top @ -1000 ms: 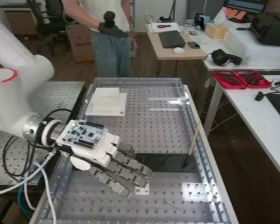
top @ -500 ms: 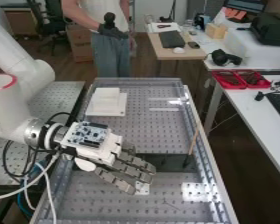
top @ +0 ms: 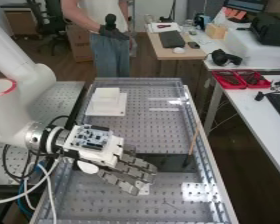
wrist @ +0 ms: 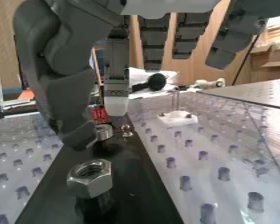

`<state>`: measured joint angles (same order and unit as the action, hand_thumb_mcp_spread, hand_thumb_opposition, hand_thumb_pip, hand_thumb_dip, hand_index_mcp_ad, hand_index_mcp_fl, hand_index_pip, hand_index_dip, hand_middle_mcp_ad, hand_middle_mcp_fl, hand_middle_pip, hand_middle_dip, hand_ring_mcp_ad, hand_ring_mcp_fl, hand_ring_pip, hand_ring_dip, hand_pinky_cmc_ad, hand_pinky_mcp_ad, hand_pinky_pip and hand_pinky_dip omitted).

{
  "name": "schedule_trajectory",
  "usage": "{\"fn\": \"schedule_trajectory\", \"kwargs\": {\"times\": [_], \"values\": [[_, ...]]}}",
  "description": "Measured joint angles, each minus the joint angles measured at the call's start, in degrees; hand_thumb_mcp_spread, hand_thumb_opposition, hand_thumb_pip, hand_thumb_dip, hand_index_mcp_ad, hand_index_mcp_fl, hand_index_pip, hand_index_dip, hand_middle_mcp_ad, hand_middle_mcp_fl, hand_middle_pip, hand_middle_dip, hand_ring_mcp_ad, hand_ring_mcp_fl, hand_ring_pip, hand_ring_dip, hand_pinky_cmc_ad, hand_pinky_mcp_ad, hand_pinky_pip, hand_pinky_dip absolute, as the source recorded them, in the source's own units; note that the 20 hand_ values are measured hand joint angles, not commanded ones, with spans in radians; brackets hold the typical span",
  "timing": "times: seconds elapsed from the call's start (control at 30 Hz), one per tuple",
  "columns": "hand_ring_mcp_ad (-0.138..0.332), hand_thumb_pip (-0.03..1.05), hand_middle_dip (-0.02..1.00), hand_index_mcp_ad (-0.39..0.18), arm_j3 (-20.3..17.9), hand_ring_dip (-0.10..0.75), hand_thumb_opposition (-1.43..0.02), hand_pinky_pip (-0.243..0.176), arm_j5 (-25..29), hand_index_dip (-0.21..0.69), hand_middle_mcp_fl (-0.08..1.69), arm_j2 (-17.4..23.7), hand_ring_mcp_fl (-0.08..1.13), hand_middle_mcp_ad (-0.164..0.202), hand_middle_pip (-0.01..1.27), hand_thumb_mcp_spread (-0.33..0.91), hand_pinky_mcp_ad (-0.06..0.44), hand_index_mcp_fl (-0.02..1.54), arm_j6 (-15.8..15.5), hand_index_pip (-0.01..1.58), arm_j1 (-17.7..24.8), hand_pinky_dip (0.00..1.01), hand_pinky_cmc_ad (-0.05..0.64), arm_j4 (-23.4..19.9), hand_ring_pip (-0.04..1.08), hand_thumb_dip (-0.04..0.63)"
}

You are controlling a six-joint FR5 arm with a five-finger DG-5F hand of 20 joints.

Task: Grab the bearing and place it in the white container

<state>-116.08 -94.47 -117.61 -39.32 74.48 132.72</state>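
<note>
While nothing has been delivered, we judge the job to be at the grasping step. Our bearing [wrist: 105, 132] looks to be the small metal ring over the dark plate [wrist: 134, 187], partly hidden by the thumb [wrist: 71, 107], so we cannot tell whether it is touched. The hand [top: 111, 159] is above the dark plate with its fingers [wrist: 154, 42] long and loosely spread; the thumb bends down on one side of the ring and one fingertip [wrist: 116, 106] ends close above it. We see no sure pinch.

Just beside the bearing, over that same plate, is a small bolt [wrist: 127, 131]; nearer the wrist camera, a large nut [wrist: 91, 178] stands above it on a dark peg. A small white block [wrist: 177, 118] sits off to one side of the plate, and a wooden stick [top: 193, 142] leans with its lower end at it.

The white container [top: 106, 104] is well apart from the plate, beyond it towards the tray's [top: 111, 210] far end. What is left, we reckon: close on the ring, lift it clear of the plate, carry it over and release. Catching the neighbouring bolt is our main worry.
</note>
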Motion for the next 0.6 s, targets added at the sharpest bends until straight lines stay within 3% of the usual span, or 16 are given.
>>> {"fn": "schedule_trajectory", "kwargs": {"times": [0.13,0.6], "values": [[0.101,0.5,0.21,-0.087,0.4,0.059,-0.81,-0.042,-0.4,0.379,0.04,-0.3,-0.03,0.059,0.14,0.49,0.215,0.01,0.3,1.49,-0.2,0.16,0.318,0.2,0.1,0.283],[0.101,0.49,0.21,-0.089,0.6,0.063,-0.81,-0.042,-0.9,0.377,0.07,-1.0,-0.03,0.063,0.14,0.49,0.215,0.06,0.5,1.49,-0.1,0.16,0.302,0.2,0.11,0.283]]}}
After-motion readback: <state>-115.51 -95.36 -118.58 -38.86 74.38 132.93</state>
